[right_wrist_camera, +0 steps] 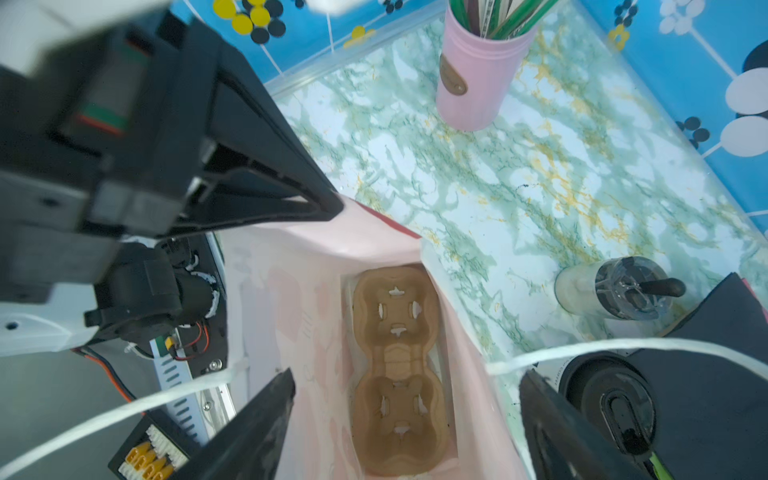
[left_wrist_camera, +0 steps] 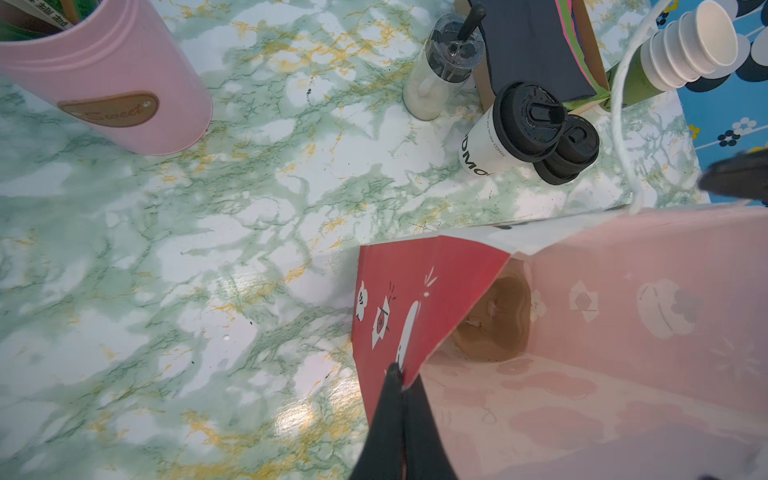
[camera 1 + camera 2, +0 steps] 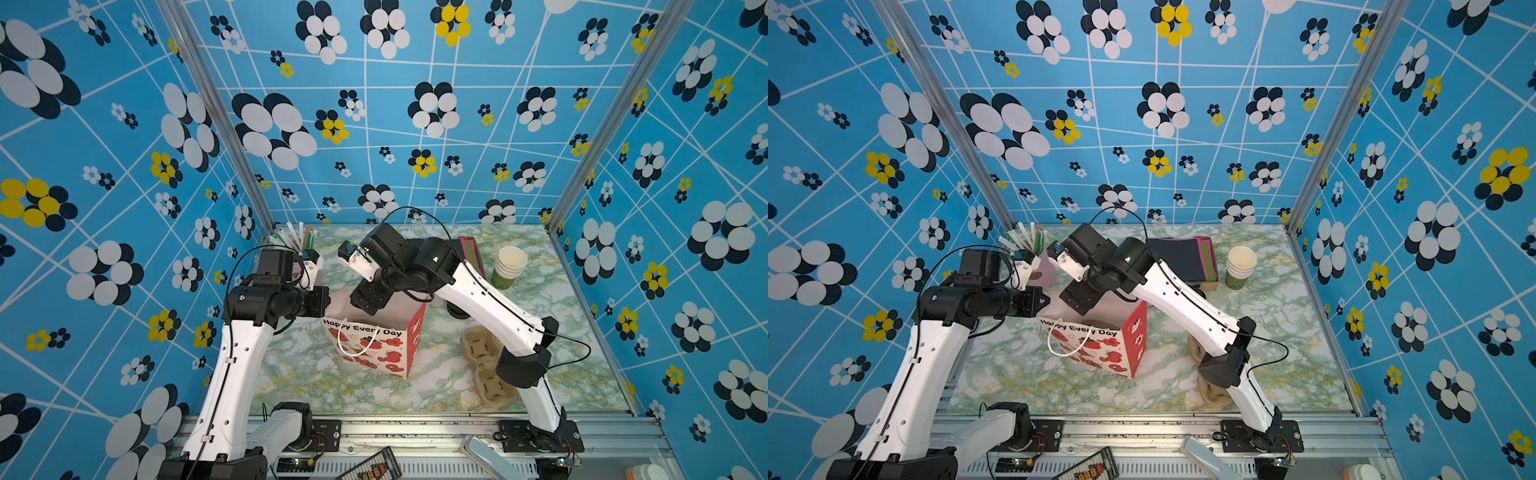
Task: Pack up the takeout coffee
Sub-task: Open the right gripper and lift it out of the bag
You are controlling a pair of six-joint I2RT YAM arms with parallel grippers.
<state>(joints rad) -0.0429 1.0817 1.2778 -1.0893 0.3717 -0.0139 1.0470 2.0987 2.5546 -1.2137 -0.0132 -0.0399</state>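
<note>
The takeout coffee (image 2: 498,133), a white paper cup with a black sip lid, stands on the marble table beside a squat stack of black lids (image 2: 569,153). Its lid (image 1: 611,399) shows just outside the bag in the right wrist view, and my right arm hides it in both top views. My left gripper (image 2: 398,374) is shut on the red side edge of the gift bag (image 3: 374,345), holding its mouth apart. Above the bag's mouth my right gripper (image 1: 407,376) hangs open with nothing between its fingers. A brown two-cup carrier (image 1: 399,365) lies flat on the bag's floor.
Another brown carrier (image 3: 486,365) lies on the table under my right arm. A stack of lidless paper cups (image 3: 509,266) and dark napkins (image 3: 471,253) stand at the back right. A pink straw holder (image 2: 124,83) and a clear shaker jar (image 2: 440,70) are at the back. The bag's white cord handles are clear of the right fingers.
</note>
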